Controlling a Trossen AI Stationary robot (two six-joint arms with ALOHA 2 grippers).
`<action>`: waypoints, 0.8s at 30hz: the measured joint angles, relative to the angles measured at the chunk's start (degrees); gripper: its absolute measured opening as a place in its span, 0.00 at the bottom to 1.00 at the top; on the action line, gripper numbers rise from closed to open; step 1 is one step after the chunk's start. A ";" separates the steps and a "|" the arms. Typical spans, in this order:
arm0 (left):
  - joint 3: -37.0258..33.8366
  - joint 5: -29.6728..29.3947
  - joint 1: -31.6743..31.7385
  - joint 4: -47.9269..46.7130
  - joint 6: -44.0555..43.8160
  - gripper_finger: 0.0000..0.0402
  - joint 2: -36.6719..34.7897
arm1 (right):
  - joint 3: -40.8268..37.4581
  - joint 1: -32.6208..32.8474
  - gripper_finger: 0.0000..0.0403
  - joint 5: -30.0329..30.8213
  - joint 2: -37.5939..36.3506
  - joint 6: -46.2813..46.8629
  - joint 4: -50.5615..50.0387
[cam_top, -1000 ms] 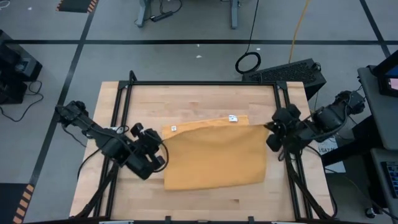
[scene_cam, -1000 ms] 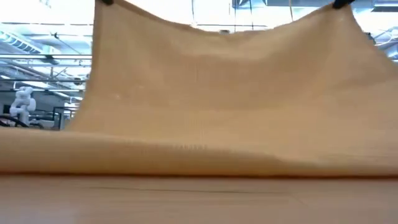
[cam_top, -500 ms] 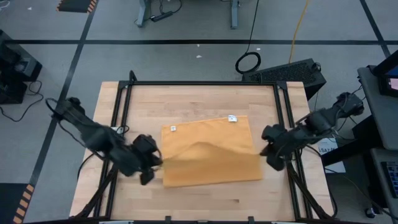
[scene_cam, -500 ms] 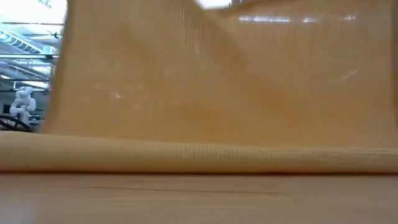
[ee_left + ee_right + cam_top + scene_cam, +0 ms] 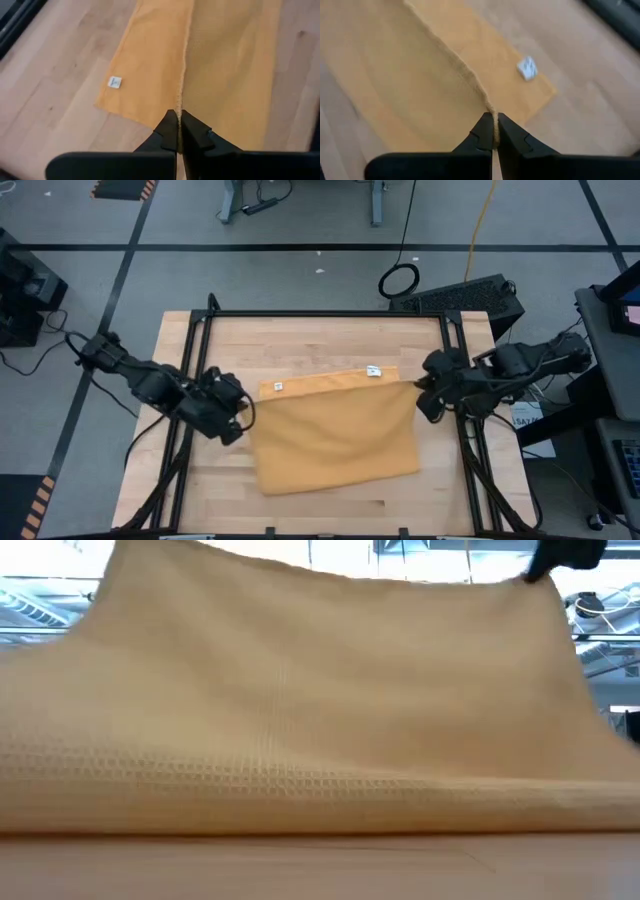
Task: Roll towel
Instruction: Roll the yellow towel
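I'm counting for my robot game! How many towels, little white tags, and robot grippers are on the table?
Yellow towel: 1
White tags, one and another: 2
Grippers, the left gripper and the right gripper, each with fingers shut on a towel edge: 2
Total: 5

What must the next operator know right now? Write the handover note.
Left gripper: shut on the towel edge, at the towel's left side.
Right gripper: shut on the same edge, at the towel's right side.
Towel: on the table, mid-table. The gripped edge is raised and stretched between the two arms; a lower layer with two small white tags lies flat on the wood.
Done: both grips taken, edge lifted.
Left: no roll is formed yet; the whole rolling remains, then release of both grips.
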 joint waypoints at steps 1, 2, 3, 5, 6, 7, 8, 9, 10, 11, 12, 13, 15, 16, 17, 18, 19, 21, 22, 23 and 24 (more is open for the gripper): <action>-1.37 0.02 0.45 1.70 -0.06 0.01 0.00 | -1.06 -0.06 0.00 -0.85 0.00 0.22 -0.03; -2.63 0.02 0.79 3.60 -0.04 0.02 -0.02 | -2.09 -0.06 0.00 -1.73 0.00 0.32 -0.10; -3.92 0.02 0.94 5.42 -0.06 0.02 -0.02 | -2.98 -0.06 0.00 -2.52 0.00 0.43 -0.11; -6.05 0.04 1.07 7.78 -0.06 0.02 0.00 | -4.44 -0.06 0.00 -3.10 0.00 1.16 0.08; -6.92 0.03 1.07 8.39 -0.10 0.02 0.00 | -5.06 -0.06 0.00 -2.98 0.00 1.37 0.26; -7.81 0.04 1.07 9.17 -0.26 0.02 -0.02 | -5.72 -0.06 0.00 -2.62 -0.04 1.40 0.67; -8.77 0.02 1.07 10.19 -0.88 0.02 -0.07 | -6.44 -0.06 0.00 -2.33 -0.04 1.40 1.32; -9.79 0.02 1.07 11.14 -1.67 0.02 -0.07 | -7.10 -0.06 0.00 -2.21 -0.04 1.41 1.87; -10.59 0.09 1.07 11.57 -2.60 0.02 0.00 | -7.68 -0.06 0.00 -2.30 -0.02 1.41 2.09; -11.11 0.58 1.05 11.90 -3.44 0.02 0.03 | -8.02 -0.06 0.00 -2.65 -0.02 1.48 2.26; -11.30 1.43 1.00 12.60 -4.38 0.02 0.03 | -8.04 -0.06 0.00 -3.27 -0.02 1.60 2.64; -11.28 2.62 1.00 13.84 -4.54 0.02 -0.01 | -7.95 -0.06 0.00 -4.49 -0.11 1.68 3.49; -10.53 5.93 0.97 15.63 -4.54 0.02 -0.26 | -6.82 -0.06 0.00 -8.86 -0.76 1.50 3.48; -9.97 7.39 0.81 16.50 -4.48 0.02 -0.58 | -5.72 -0.06 0.00 -10.90 -1.16 1.41 3.18; -9.21 8.37 0.64 17.34 -4.39 0.02 -0.97 | -4.45 -0.06 0.00 -12.72 -1.72 1.32 3.07; -8.33 8.61 0.52 18.39 -4.04 0.02 -1.38 | -3.26 0.01 0.00 -14.14 -2.27 0.95 2.87; -7.60 8.44 0.34 19.16 -3.38 0.02 -1.68 | -2.18 0.07 0.00 -15.38 -2.81 0.59 2.39; -7.28 6.28 0.19 18.99 -2.72 0.02 -2.16 | -0.72 0.11 0.00 -14.87 -3.75 0.35 0.95; -7.32 4.97 0.28 18.16 -2.69 0.02 -2.16 | -0.47 0.09 0.00 -12.99 -4.26 0.43 0.24; -7.33 3.47 0.41 17.16 -2.68 0.02 -2.13 | -0.49 0.07 0.00 -10.34 -4.68 0.46 -0.20; -7.33 2.09 0.46 15.84 -2.67 0.02 -2.07 | -0.56 0.07 0.00 -7.79 -4.90 0.36 -0.31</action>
